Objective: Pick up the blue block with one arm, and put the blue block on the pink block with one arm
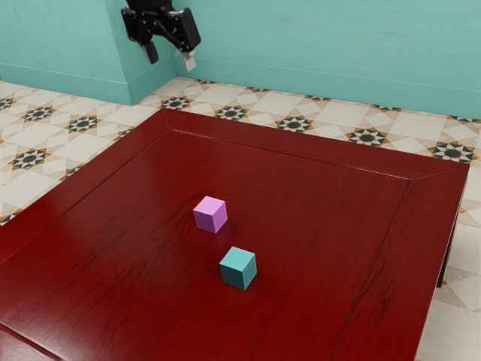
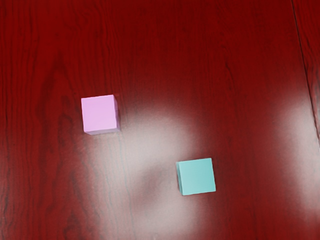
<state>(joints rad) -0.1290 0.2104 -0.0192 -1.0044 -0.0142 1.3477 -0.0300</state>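
A blue-teal block [image 1: 238, 268] rests on the dark red table [image 1: 113, 248], toward the front. Just behind it, slightly toward the exterior view's left, sits the pink block [image 1: 210, 214]; the two are apart, not touching. My black gripper [image 1: 170, 57] hangs high above the table's far edge at the upper left, open, with nothing between its fingers. Looking down from the wrist, the pink block [image 2: 100, 114] and the blue block [image 2: 196, 176] both lie on the wood, well below my hand.
The table has a raised border along its edges [image 1: 301, 150]. Beyond it lie a patterned tile floor [image 1: 60, 128] and a teal wall [image 1: 338, 45].
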